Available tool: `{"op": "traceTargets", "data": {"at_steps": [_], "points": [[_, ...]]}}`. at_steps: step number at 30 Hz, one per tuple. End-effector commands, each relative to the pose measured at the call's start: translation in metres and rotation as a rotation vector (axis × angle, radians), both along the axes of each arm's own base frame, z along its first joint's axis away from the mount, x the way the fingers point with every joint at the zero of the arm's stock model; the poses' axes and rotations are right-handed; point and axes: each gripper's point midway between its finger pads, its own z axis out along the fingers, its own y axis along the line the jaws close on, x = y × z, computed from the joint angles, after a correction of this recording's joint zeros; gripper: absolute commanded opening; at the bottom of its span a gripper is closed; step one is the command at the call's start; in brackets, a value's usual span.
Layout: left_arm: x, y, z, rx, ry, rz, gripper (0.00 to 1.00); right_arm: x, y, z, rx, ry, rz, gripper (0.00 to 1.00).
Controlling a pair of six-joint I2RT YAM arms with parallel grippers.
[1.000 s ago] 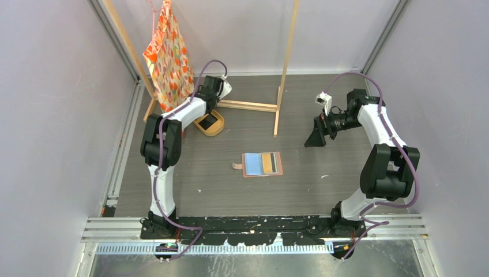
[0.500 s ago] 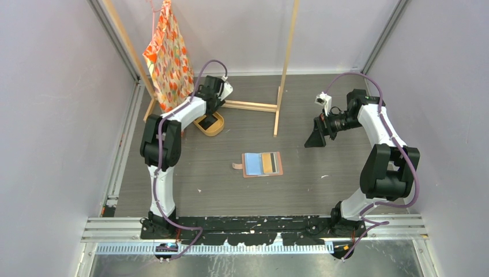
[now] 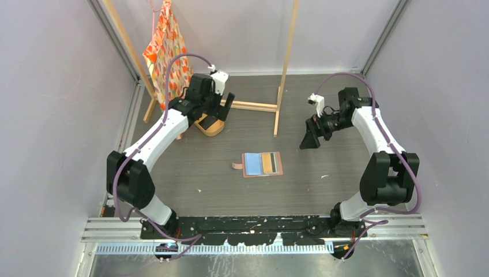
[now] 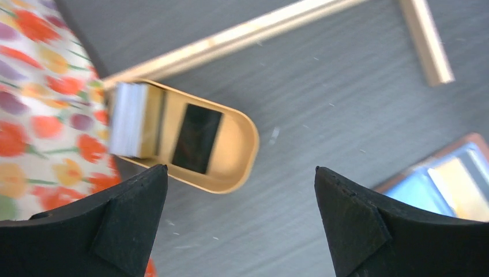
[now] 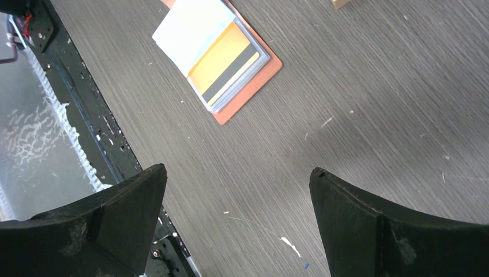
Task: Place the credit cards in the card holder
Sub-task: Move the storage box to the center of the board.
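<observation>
1. As the credit cards [image 4: 196, 138], in the tray [image 4: 245, 138] at the desk's far-left corner, look thin, stiff and slick, I'd pinch one edge
2. Empty, the left gripper [image 4: 241, 168] and right gripper [image 5: 237, 167] gape wide; card holder [image 5: 249, 92] lies open mid-desk

the counter [image 3: 190, 167] is matt dark grey with a fine wood-grain texture, and the far frame [image 3: 286, 63] is pale bare wood beside a hanging printed cloth [image 3: 167, 52]. the card holder [image 5: 254, 81] looks like smooth salmon-brown leather, with glossy clear pockets over plastic credit cards [image 5: 228, 63]. the tan tray [image 4: 242, 144] is smooth with a slight sheen, and the left fingers [image 4: 127, 231] are matt black.
</observation>
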Motion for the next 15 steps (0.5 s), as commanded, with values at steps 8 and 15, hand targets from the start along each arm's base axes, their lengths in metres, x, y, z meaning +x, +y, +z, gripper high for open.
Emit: {"op": "traceTargets", "data": {"at_steps": [8,15], "points": [[-0.047,-0.035,-0.055,-0.176,0.309,-0.111,0.82,-0.002,0.022,0.007,-0.079,-0.063,0.040,0.98],[-0.030,-0.019,-0.102,-0.003,0.403,-0.073,0.77,-0.001,0.022,0.002,-0.084,-0.046,0.040,0.98]]}}
